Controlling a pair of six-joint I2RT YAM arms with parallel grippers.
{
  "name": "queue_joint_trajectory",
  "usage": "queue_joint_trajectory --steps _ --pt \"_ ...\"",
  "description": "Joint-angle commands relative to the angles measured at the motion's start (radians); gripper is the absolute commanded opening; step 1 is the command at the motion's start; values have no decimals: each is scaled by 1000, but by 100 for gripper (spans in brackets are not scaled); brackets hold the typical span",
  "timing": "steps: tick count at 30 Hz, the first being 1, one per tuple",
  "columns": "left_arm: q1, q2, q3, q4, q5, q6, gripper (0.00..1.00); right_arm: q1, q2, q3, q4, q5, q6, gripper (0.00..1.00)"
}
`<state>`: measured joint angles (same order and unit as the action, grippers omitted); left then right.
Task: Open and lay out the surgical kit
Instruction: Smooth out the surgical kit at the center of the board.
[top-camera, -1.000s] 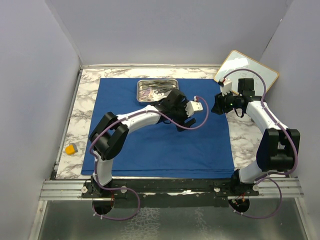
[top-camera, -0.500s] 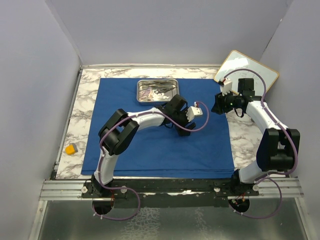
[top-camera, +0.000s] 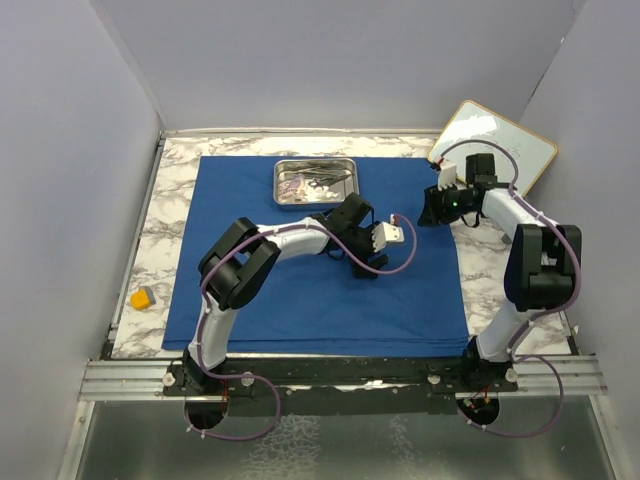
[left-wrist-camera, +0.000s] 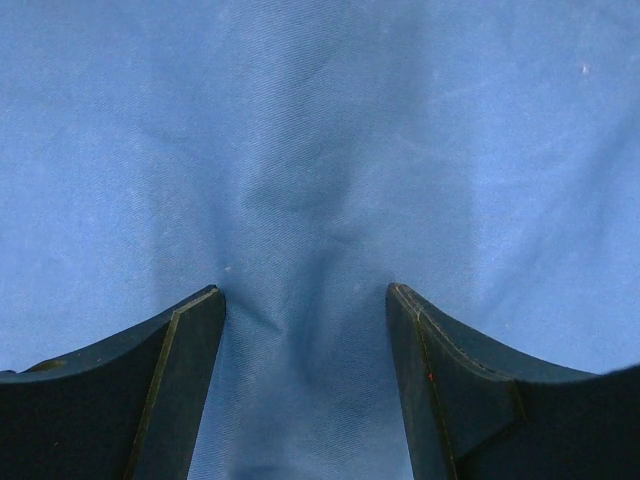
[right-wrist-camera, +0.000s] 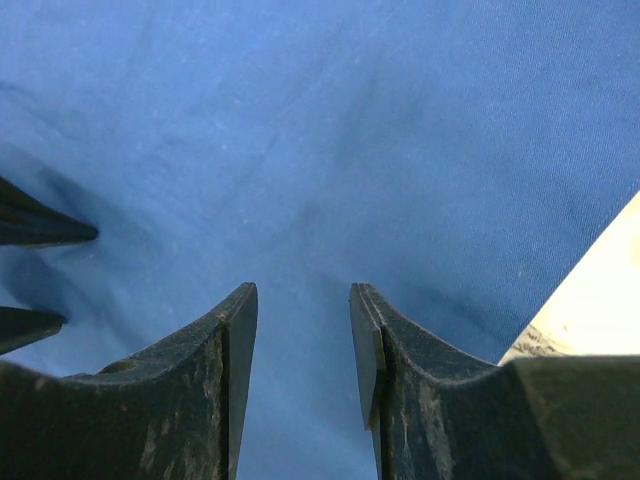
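The kit's royal-blue cloth lies spread flat over the marble table. Its steel tray sits on the cloth's far edge, with small steel instruments and white bits inside. My left gripper points down at the cloth right of centre. In the left wrist view it stands open, and a soft ridge of cloth runs between the fingers. My right gripper hangs over the cloth's right part, near its edge. It is open too, with only flat cloth beneath.
A wood-framed whiteboard leans in the back right corner. A small yellow-orange block lies on the bare marble at the left. Grey walls close in three sides. Pale marble shows past the cloth's edge in the right wrist view.
My left arm has folded in, drawing its gripper nearer and slightly left over the cloth, the jaws a little narrower. My right arm has drawn upright, its gripper lowered slightly toward the cloth.
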<state>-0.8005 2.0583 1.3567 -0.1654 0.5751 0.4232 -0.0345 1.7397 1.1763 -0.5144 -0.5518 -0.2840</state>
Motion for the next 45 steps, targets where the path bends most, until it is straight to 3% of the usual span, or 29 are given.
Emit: queue_joint_trajectory --steps 1,5,15,23,34,45 --pt "-25 62 28 -176 115 90 68 -1 98 84 -42 -32 10 42" --pt "-33 74 57 -201 108 96 68 -2 134 87 -98 -23 -39 39" --pt "-30 4 101 -168 48 38 71 -1 36 -7 -182 -57 -138 39" --pt "5 -65 148 -160 50 -5 72 19 -5 -23 -159 -89 -150 42" --pt "125 -69 74 28 -85 -203 73 119 34 -6 -108 -72 -115 43" --pt "136 -7 -19 67 -211 -230 73 147 54 -109 -133 67 -190 43"
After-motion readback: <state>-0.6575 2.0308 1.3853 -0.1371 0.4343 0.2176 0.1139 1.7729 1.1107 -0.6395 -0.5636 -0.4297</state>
